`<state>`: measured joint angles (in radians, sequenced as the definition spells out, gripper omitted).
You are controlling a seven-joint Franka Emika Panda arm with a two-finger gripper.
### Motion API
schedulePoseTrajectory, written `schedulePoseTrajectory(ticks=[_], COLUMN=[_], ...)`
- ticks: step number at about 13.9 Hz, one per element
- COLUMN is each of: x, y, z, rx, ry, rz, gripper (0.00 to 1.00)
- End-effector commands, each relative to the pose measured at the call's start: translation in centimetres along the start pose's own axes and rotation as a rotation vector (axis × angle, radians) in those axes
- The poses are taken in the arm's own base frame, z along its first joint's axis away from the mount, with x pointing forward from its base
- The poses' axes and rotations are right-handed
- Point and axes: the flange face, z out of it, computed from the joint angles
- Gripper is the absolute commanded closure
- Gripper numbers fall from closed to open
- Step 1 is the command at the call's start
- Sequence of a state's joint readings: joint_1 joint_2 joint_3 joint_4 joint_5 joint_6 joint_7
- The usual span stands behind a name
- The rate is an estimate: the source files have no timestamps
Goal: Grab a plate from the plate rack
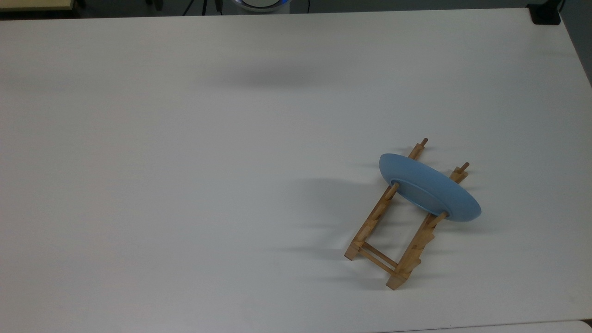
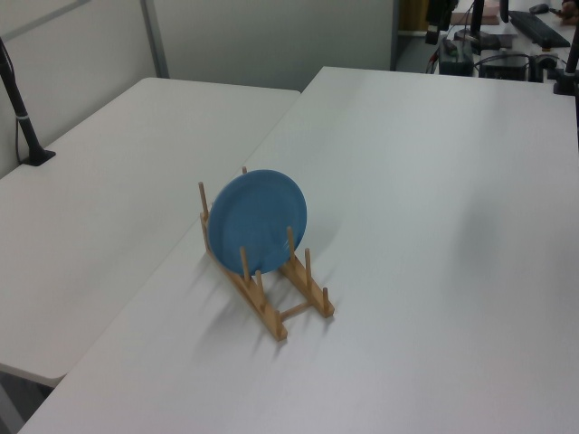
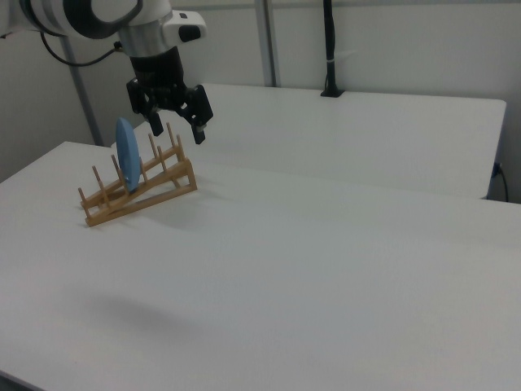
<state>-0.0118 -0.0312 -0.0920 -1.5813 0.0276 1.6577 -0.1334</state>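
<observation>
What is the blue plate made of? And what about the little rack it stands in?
The plate looks like smooth plastic or glazed ceramic: an even light-blue, matte surface with no pattern. Which of the two, the look leaves open. The plate rack appears to be light, unpainted wood: a warm tan colour, with round dowel pegs and notched rails.

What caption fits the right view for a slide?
Open hand hangs above the table, blue plate upright in the wooden rack.
</observation>
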Motion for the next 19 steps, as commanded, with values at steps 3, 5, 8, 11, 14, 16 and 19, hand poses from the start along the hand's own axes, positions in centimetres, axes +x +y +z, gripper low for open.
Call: schedulePoseTrajectory(ticks=[3, 5, 8, 11, 14, 16, 19], x=[2.5, 4.3, 5.6, 6.0, 6.5, 7.1, 7.5], y=[-5.0, -8.4, -12.9, -19.0, -27.0, -29.8, -33.3], z=[2.8, 3.1, 3.5, 4.3, 7.0, 9.5, 14.1], rx=[0.003, -0.002, -0.004, 0.029, -0.014, -0.048, -0.120], ry=[0.030, 0.140, 0.222, 0.275, 0.381, 0.446, 0.522], rz=[-0.279, -0.223, -0.208, -0.203, -0.124, -0.054, -0.013], gripper=[0.00, 0.00, 0.00, 0.00, 0.00, 0.00, 0.08])
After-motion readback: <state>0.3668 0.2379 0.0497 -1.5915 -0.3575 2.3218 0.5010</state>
